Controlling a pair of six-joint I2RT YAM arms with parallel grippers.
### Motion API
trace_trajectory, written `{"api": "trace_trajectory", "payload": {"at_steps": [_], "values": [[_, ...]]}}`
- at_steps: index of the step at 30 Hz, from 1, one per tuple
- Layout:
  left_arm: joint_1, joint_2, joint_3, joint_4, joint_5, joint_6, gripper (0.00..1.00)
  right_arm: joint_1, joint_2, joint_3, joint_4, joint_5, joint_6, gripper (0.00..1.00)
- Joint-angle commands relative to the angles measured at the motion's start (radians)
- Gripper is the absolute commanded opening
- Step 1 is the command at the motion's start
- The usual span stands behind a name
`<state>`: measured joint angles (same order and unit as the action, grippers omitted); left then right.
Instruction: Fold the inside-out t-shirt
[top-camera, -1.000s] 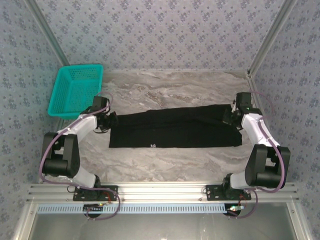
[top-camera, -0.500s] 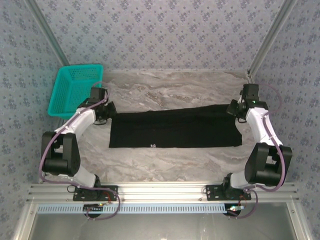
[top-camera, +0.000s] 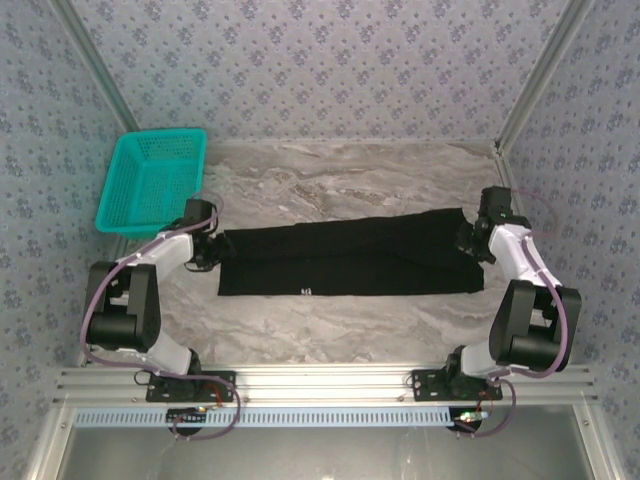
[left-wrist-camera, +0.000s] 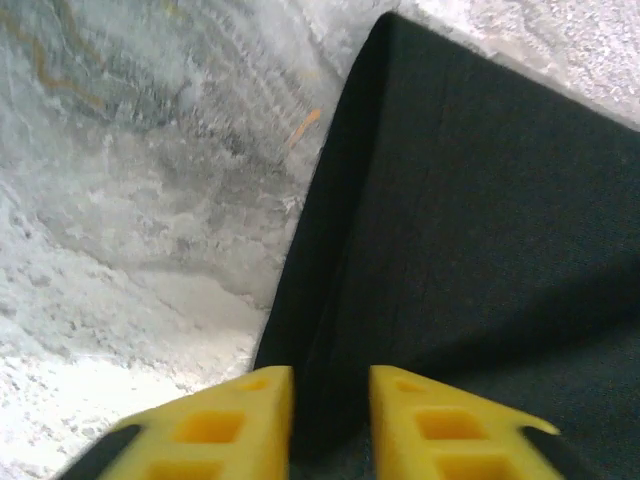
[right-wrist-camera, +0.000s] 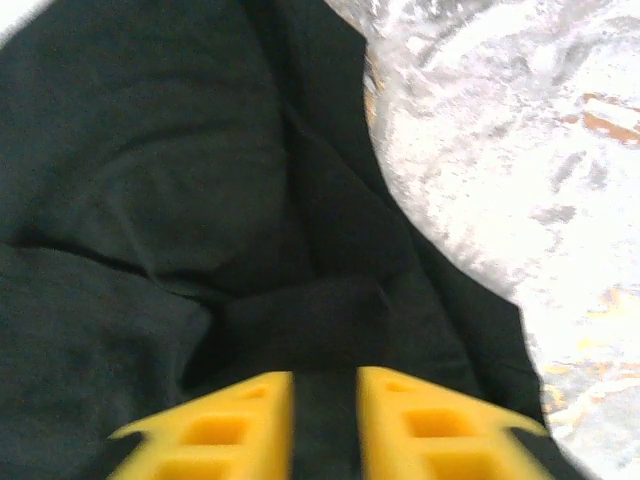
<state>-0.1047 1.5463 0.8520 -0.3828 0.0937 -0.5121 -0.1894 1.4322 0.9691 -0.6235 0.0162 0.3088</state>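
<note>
The inside-out t-shirt (top-camera: 350, 255) lies as a long black folded strip across the middle of the marble table, with a small white mark (top-camera: 305, 291) at its near edge. My left gripper (top-camera: 208, 246) sits at the strip's left end. Its yellow fingers (left-wrist-camera: 235, 420) are slightly apart over the cloth's folded edge (left-wrist-camera: 330, 300), so the left gripper (left-wrist-camera: 331, 400) is open. My right gripper (top-camera: 468, 238) sits at the right end. The right gripper (right-wrist-camera: 325, 405) is open too, its fingers (right-wrist-camera: 420, 420) a little apart above rumpled black cloth (right-wrist-camera: 300, 320).
A teal plastic basket (top-camera: 150, 180) stands at the back left corner, just behind the left arm. Bare marble (top-camera: 330, 175) stretches behind the shirt and in front of it (top-camera: 330, 325). Patterned walls close in the sides and back.
Both grippers, shut and raised at the shirt's ends half a second ago, have parted their fingers. The upper layer now lies flat on the strip.
</note>
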Motion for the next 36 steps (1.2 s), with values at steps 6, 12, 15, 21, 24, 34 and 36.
{"api": "trace_trajectory", "payload": {"at_steps": [6,12,15,21,24,34,36], "values": [[-0.026,-0.131,0.042,0.007,-0.037,-0.013,0.59,0.072,-0.054,0.024,0.092,0.034,0.053,0.50],[-0.115,-0.043,0.108,0.110,0.052,-0.021,0.71,0.166,0.182,0.177,0.058,-0.003,0.038,0.54],[-0.130,0.075,0.173,0.121,0.124,-0.032,0.70,0.163,0.281,0.258,0.059,-0.014,0.006,0.55],[-0.130,0.188,0.183,0.078,0.107,-0.011,0.67,0.156,0.442,0.354,-0.010,-0.069,-0.008,0.53],[-0.130,0.184,0.131,0.083,0.091,-0.016,0.67,0.164,0.466,0.349,-0.046,-0.100,-0.019,0.47],[-0.129,0.192,0.053,0.106,0.064,-0.011,0.67,0.265,0.300,0.274,-0.037,0.064,-0.056,0.52],[-0.130,0.188,0.056,0.102,0.060,-0.009,0.67,0.286,0.292,0.267,-0.029,0.041,-0.062,0.53]]}}
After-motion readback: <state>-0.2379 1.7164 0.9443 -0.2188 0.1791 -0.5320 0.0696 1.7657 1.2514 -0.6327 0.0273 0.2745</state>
